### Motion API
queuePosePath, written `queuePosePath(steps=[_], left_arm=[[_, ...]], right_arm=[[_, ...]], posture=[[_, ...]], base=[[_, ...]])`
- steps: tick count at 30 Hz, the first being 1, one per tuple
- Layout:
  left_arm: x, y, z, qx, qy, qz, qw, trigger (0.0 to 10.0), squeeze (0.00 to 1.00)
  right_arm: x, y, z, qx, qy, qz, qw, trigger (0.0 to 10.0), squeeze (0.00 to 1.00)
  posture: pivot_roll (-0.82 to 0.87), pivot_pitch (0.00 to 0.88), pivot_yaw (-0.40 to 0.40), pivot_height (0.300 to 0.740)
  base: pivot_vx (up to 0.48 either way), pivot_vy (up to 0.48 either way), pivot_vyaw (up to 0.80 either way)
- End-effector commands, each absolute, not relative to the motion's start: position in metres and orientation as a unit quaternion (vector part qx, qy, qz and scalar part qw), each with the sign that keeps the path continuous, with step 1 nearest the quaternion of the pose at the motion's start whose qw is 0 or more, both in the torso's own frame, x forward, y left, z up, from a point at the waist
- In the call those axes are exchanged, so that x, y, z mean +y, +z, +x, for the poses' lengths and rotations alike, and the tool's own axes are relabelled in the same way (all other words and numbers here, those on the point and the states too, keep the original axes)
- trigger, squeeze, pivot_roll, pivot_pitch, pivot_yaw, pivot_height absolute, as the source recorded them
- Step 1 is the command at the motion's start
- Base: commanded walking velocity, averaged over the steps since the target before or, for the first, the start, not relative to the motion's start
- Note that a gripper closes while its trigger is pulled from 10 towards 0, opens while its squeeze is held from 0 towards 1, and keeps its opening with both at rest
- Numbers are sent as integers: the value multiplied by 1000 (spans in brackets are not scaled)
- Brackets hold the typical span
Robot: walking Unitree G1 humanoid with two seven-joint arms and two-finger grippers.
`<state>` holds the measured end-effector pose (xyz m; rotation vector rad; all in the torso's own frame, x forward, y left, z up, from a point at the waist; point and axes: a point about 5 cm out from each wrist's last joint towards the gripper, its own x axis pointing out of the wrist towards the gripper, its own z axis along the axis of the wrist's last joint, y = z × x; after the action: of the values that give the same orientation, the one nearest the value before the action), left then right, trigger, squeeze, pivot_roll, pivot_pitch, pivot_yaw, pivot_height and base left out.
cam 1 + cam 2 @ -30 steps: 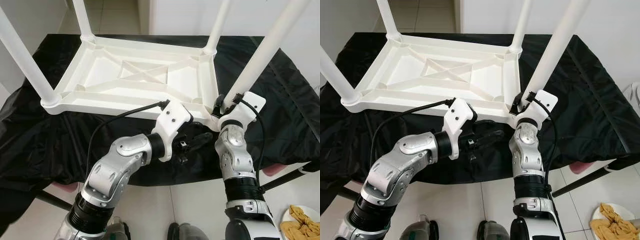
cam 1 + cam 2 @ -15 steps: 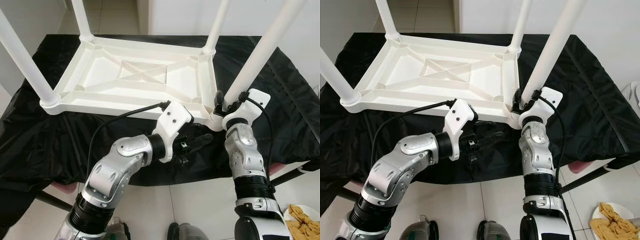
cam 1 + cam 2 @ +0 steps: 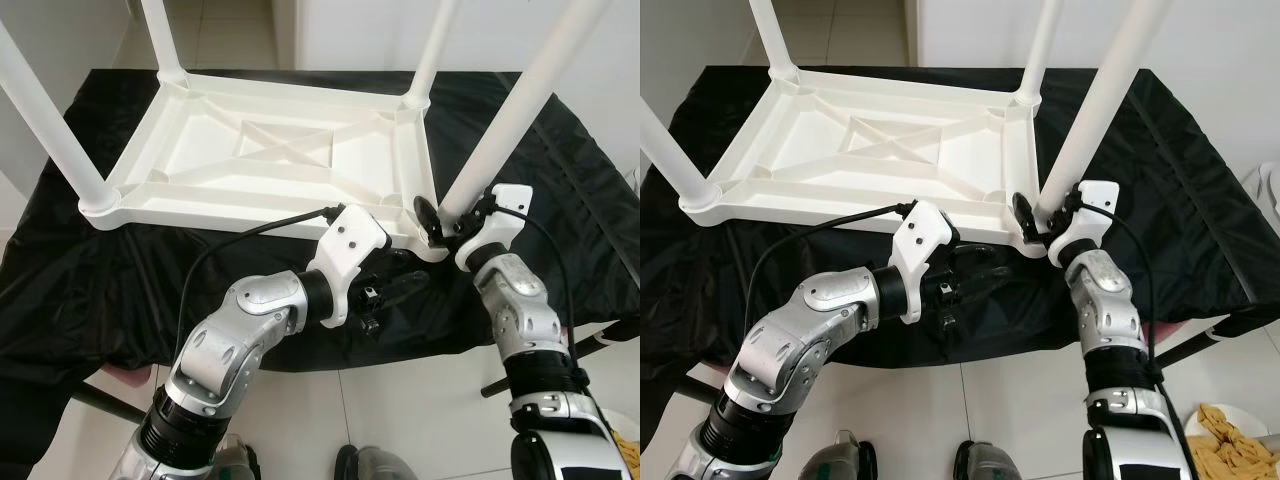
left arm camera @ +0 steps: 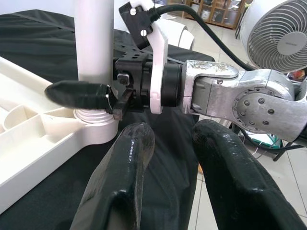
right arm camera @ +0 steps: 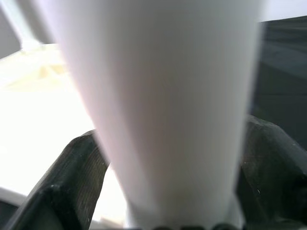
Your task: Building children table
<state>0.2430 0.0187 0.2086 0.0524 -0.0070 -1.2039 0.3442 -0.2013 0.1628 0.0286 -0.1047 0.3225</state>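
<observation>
A white plastic children's table (image 3: 200, 208) lies upside down on a black cloth, its legs pointing up. My right gripper (image 3: 440, 218) is at the base of the near right leg (image 3: 500, 130), shut on it with one finger (image 5: 72, 182) on each side of the leg (image 5: 163, 105). My left gripper (image 3: 400, 285) hovers just below the table's front edge, close beside the right gripper. Its fingers (image 4: 129, 158) stand open with nothing between them. The left wrist view looks at the leg's socket (image 4: 94, 120) and the right wrist.
The black cloth (image 3: 90, 290) covers the whole work surface and hangs over its front edge. Tiled floor (image 3: 380, 420) lies below. A crumpled yellow cloth on a round white thing sits on the floor at the lower right. A white fan (image 4: 278, 33) stands to the side.
My right forearm has swung out to the right while its gripper stayed at the leg's base, turning around it. The left gripper has barely moved.
</observation>
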Motion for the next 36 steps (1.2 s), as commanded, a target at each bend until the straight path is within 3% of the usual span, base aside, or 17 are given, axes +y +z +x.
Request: queuePosePath(steps=[1,5,15,27,36], left_arm=[[19,209,246,0,-544,24,839,10000,0],[19,209,246,-2,-542,23,840,10000,0],[18,211,246,-6,-544,23,839,10000,0],[18,211,244,-2,-548,20,836,10000,0],[17,210,242,2,-554,18,832,10000,0]], right_arm=[[-201,165,345,-54,194,18,979,10000,0],[-199,169,347,-54,253,-6,966,10000,0],[-210,179,351,-45,295,-69,952,10000,0],[-232,182,349,-30,313,-119,942,10000,0],[-229,179,352,-38,311,-113,943,10000,0]], posture=[[37,81,-24,740],[38,76,-24,740],[47,60,-24,740],[44,59,-13,740],[42,57,-7,740]], base=[[0,0,0],[0,0,0],[0,0,0],[0,0,0],[0,0,0]])
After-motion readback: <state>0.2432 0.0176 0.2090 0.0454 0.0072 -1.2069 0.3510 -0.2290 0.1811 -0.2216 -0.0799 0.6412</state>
